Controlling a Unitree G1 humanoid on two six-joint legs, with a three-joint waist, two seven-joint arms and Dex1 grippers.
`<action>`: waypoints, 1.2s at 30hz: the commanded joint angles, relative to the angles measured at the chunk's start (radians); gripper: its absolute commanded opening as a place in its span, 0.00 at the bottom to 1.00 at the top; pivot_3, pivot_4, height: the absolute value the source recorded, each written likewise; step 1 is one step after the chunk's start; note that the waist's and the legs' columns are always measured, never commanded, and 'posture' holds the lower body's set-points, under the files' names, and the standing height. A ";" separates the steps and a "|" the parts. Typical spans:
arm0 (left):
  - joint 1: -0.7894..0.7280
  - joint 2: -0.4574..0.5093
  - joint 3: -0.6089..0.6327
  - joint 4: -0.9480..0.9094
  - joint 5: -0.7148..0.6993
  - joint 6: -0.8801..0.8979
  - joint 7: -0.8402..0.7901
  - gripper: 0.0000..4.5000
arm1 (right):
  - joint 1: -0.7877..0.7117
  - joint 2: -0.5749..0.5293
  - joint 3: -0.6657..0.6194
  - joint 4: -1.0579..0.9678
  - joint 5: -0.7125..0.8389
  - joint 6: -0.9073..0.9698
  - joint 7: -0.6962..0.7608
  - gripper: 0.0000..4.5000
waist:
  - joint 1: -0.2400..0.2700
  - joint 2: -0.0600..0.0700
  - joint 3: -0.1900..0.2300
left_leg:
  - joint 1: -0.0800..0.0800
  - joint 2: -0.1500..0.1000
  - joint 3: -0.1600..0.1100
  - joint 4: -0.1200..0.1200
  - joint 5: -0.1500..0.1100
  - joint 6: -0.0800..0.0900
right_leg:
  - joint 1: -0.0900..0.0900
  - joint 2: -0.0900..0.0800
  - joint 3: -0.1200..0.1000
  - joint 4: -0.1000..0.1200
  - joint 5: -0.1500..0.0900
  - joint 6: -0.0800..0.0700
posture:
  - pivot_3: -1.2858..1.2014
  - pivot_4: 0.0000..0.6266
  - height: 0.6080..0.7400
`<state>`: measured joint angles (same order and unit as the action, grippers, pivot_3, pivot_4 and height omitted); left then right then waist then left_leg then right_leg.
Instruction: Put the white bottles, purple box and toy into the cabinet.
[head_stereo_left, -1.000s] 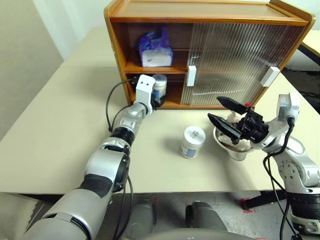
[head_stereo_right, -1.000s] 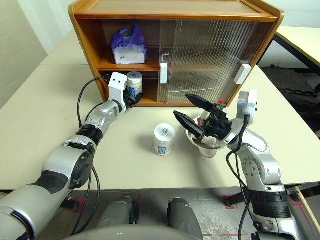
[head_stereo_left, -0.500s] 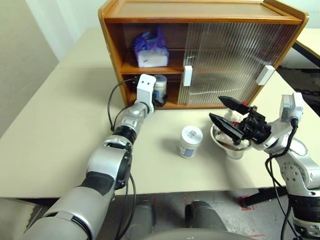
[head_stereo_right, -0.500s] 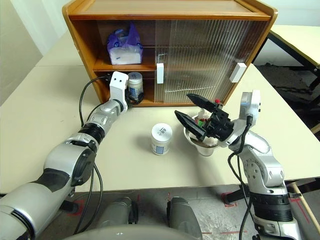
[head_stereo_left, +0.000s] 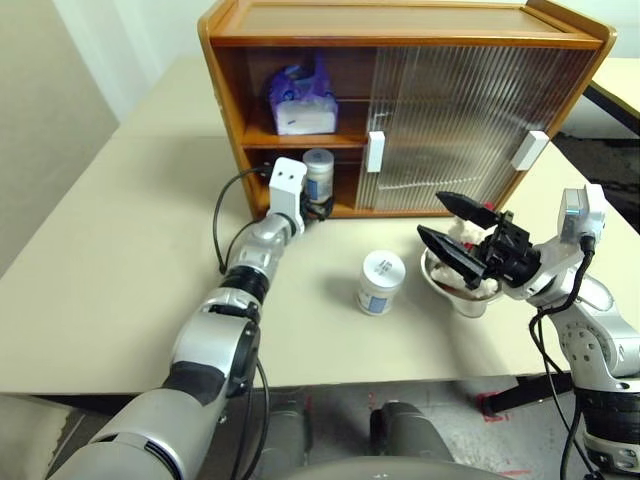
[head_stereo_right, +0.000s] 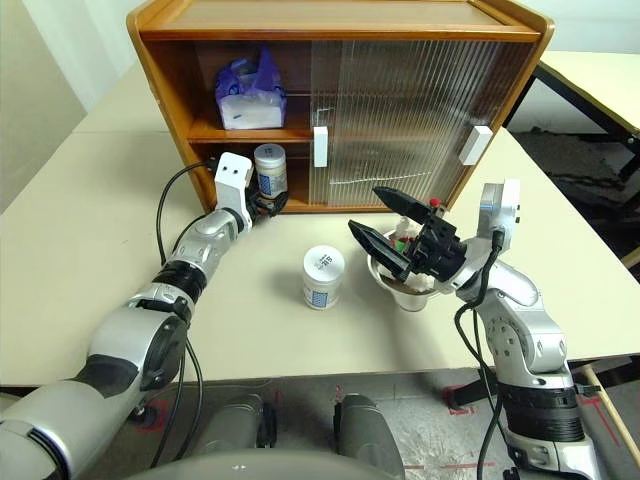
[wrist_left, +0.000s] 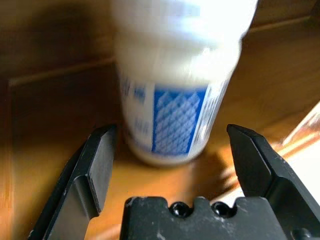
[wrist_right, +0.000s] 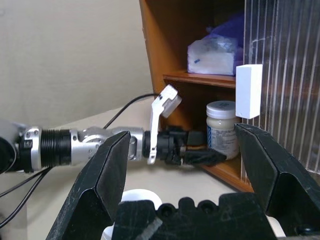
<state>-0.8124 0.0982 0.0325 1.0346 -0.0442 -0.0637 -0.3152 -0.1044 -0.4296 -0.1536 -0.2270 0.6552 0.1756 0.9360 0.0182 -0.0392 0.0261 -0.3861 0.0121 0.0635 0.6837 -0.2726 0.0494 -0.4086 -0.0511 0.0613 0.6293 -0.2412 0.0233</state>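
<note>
Left claw (wrist_left: 167, 165) now wide open w/ nothing in it; it was closed on a white bottle (head_stereo_left: 318, 172) a sec ago and has let go. That bottle stands upright on cabinet (head_stereo_left: 300, 25) lower shelf, left side; fingers flank it, no contact. Purple box (head_stereo_left: 298, 100) on shelf above. Right claw (head_stereo_left: 452, 230) open, empty, over bowl (head_stereo_left: 452, 293) w/ toy (head_stereo_right: 408, 243). 2nd bottle (head_stereo_left: 381, 283) on table (head_stereo_left: 120, 260), so 2 items left.

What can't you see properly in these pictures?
- The toy in the white bowl: head views, mostly hidden behind the right gripper.
- Behind the ribbed doors of the cabinet: head views, only a blur through them.
- Words on the bottle's label: left wrist view, too blurred to read.
- The purple box: right wrist view, partly hidden by the door.
</note>
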 joint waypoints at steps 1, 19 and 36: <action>0.032 0.007 0.008 -0.090 -0.011 0.044 0.000 0.99 | -0.010 0.000 0.014 0.022 -0.007 -0.004 0.013 1.00 | 0.000 0.000 0.000 | 0.000 0.000 0.000 0.000 0.000 0.000 | 0.000 0.000 0.000 0.001 0.000 0.000 | 0.53 0.00 1.00; 0.108 0.014 0.040 -0.308 -0.055 0.131 0.015 0.51 | -0.010 0.006 0.033 0.045 -0.024 -0.014 0.032 1.00 | 0.001 -0.001 -0.001 | 0.000 0.000 0.000 0.014 0.000 -0.001 | 0.001 0.000 0.000 0.012 0.001 0.000 | 0.54 0.00 1.00; 0.041 -0.007 0.077 -0.211 -0.065 0.088 0.089 0.01 | -0.020 0.018 0.040 0.060 -0.038 -0.021 0.040 1.00 | 0.001 -0.001 0.000 | 0.001 0.000 0.000 0.014 0.000 0.000 | 0.001 0.000 0.000 0.012 0.001 0.000 | 0.53 0.00 1.00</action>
<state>-0.7542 0.0930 0.1050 0.7937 -0.1113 0.0396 -0.2331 -0.1162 -0.4116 -0.1195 -0.1783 0.6228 0.1705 0.9701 0.0197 -0.0403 0.0256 -0.3852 0.0122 0.0632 0.6980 -0.2727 0.0491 -0.4069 -0.0514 0.0611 0.6419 -0.2398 0.0235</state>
